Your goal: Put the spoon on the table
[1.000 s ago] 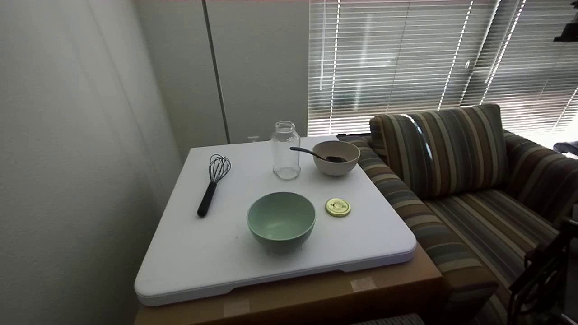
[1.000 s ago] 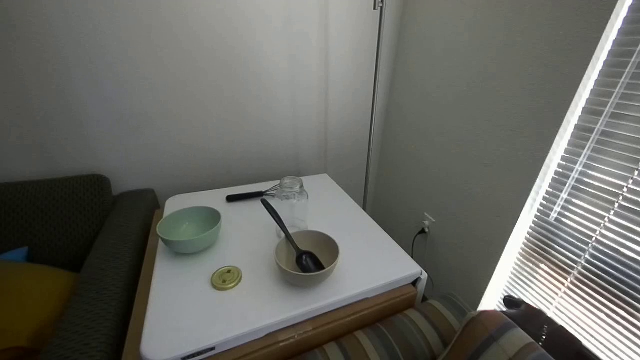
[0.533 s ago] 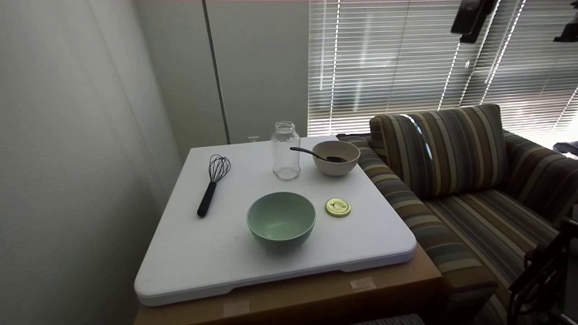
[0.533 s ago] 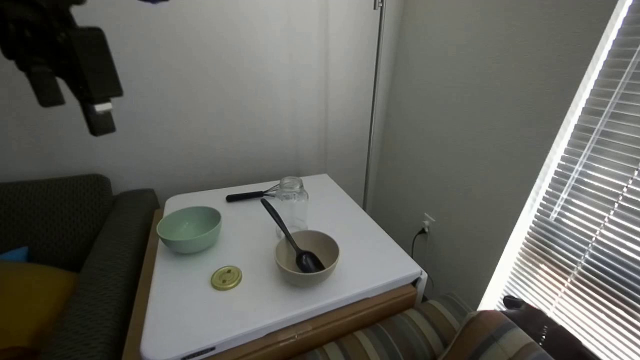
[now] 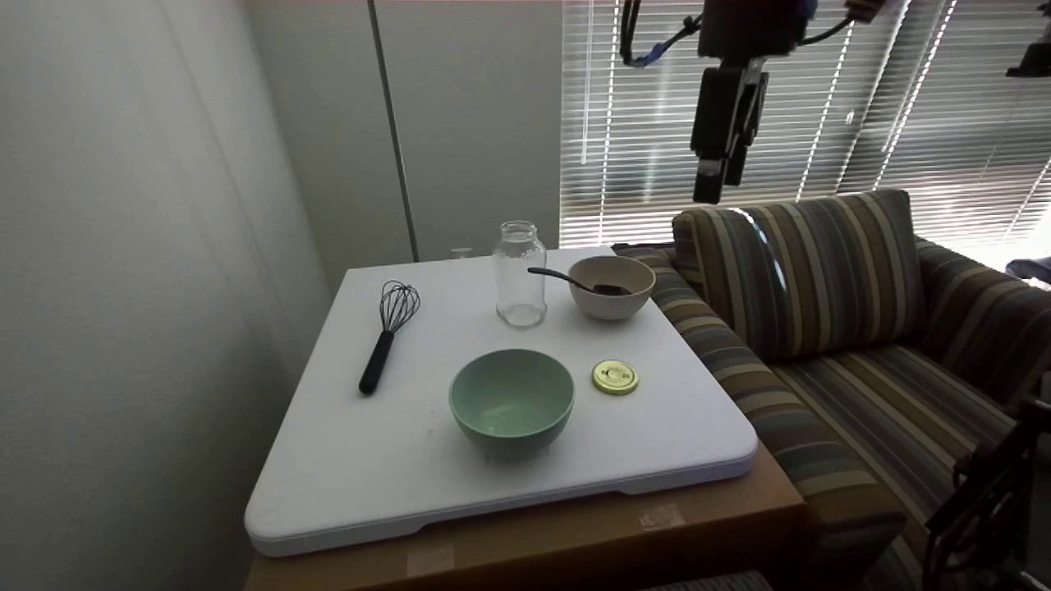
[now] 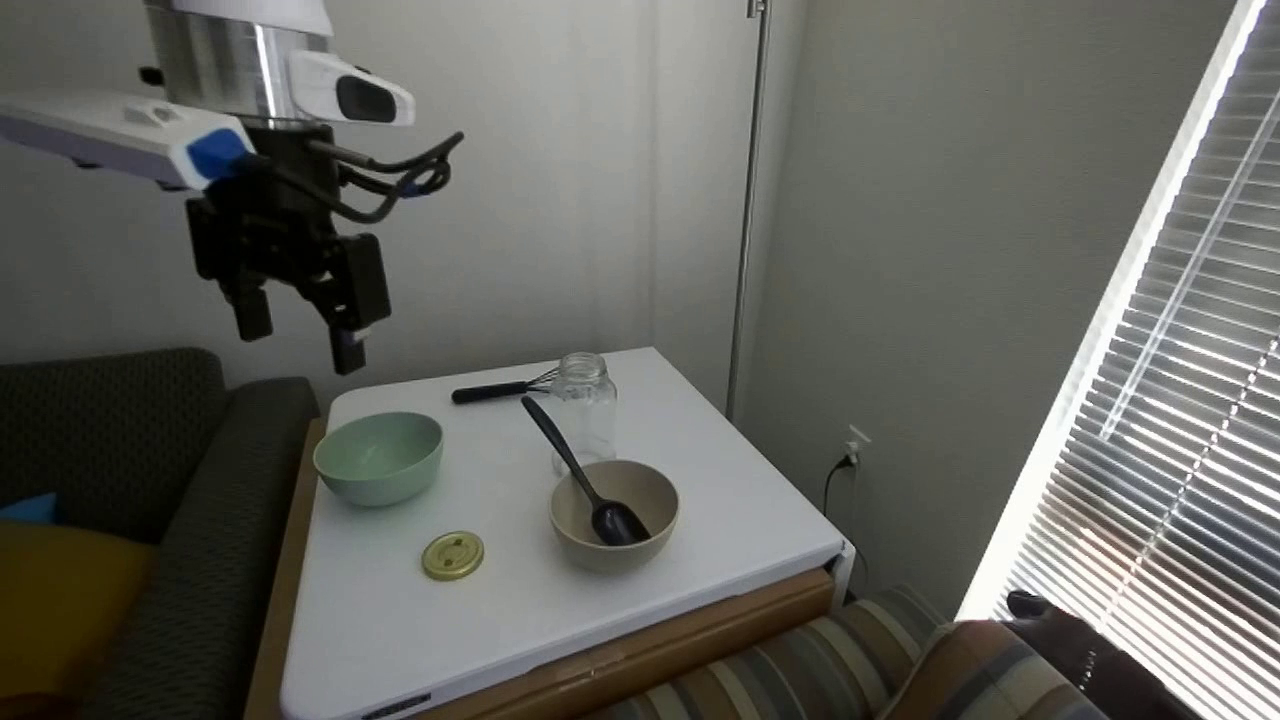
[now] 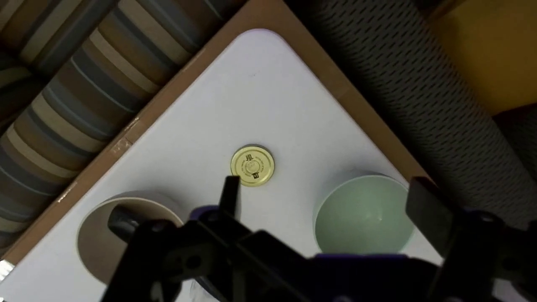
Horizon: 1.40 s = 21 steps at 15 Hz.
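The thin-handled black spoon (image 6: 583,478) is located inside the round beige bowl (image 6: 607,560), its head down in the hollow and its tilted handle projecting over the rim towards the clear glass jar (image 5: 516,283); whether handle and jar touch cannot be determined. The jar stands upright, just beside this bowl and apart from it. Both are carried by the square, white, round-cornered worktop (image 6: 500,620). The black two-jawed pincer (image 6: 302,342) is in the air, higher than the worktop and well apart from the spoon; the wrist view shows its jaws wide apart. Also recorded on the worktop: a round mint-green bowl (image 5: 509,442), a flat gold-coloured lid (image 5: 615,377) lying near it, and a black-handled wire whisk (image 5: 384,341) lying flat, on the side away from the brown-striped fabric sofa (image 5: 878,402).
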Tool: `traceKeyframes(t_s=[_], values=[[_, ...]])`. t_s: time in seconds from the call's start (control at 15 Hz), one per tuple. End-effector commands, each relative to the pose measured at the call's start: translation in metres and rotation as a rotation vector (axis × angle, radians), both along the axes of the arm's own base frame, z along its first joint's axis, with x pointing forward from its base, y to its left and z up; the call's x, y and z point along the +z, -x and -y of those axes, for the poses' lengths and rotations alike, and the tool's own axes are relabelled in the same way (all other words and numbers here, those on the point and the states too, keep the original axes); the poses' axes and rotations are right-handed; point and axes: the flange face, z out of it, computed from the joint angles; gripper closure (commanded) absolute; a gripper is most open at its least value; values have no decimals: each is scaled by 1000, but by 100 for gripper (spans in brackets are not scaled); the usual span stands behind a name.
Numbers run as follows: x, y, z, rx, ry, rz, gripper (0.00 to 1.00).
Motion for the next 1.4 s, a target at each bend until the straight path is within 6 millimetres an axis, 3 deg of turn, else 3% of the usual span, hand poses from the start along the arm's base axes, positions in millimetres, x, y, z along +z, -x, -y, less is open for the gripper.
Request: traceKeyframes(t_s=[0.0,0.13,0.27,0.47,0.67,0.73,0.87,1.07,1.33], values=[[-3,-5,0,2,2,-8,0],[-8,-9,4,23,-10,10,0],[-18,-24,23,71,-7,84,0],[-30,-59,51,260,21,157,0],[-39,-93,62,384,3,121,0],[-32,-65,58,323,15,147,0],[-38,-84,61,353,12,136,0],[-41,-90,58,361,10,134,0],[-84,-112,60,342,4,134,0]])
